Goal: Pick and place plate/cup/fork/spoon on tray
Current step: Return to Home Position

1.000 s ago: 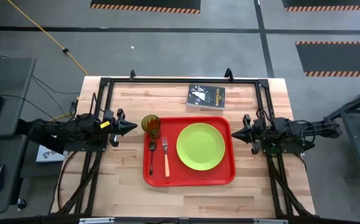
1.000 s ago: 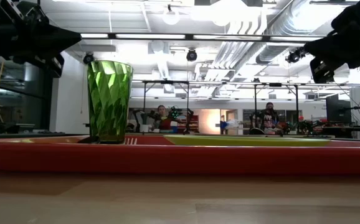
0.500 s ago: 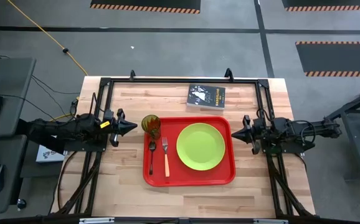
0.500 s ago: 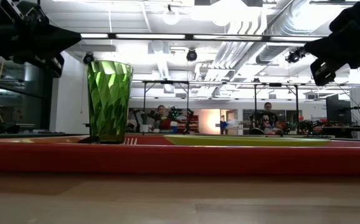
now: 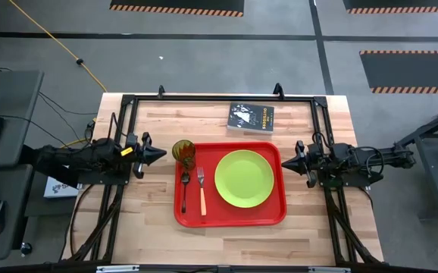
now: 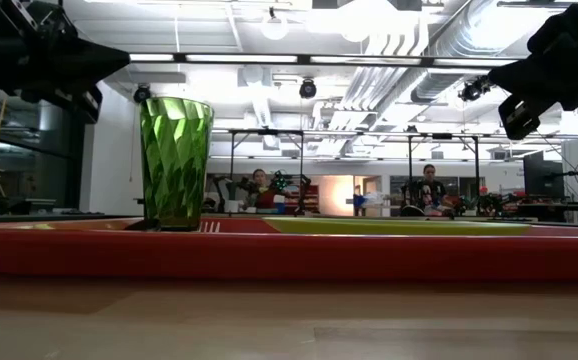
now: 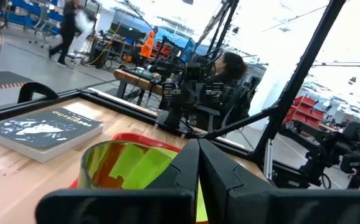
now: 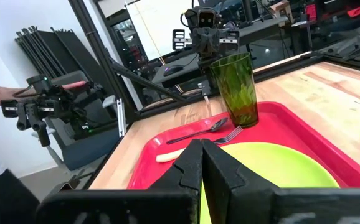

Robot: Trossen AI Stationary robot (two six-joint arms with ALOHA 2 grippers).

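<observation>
Tray [image 5: 230,218]: holds your plate [image 5: 244,178], cup [image 5: 184,151], spoon [image 5: 184,189] and fork [image 5: 201,189].
Left end effector [image 5: 162,154]: fingers pressed together, empty, just beside cup.
Right end effector [image 5: 283,163]: fingers pressed together, empty, at tray's right rim.

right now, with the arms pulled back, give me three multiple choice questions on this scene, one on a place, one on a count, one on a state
1. Where is the cup?
A) on the plate
B) in the tray corner nearest the left gripper
C) in the right gripper

2. How many things does the tray hold?
A) two
B) three
C) four

3. How are the two grippers?
A) both open
B) both shut and empty
C) the left one holds the fork

Answers:
1 B, the high view shows it standing in that corner, apart from the plate.
2 C, cup, plate, fork and spoon.
3 B, each wrist view shows its tips pressed together with nothing between.
</observation>
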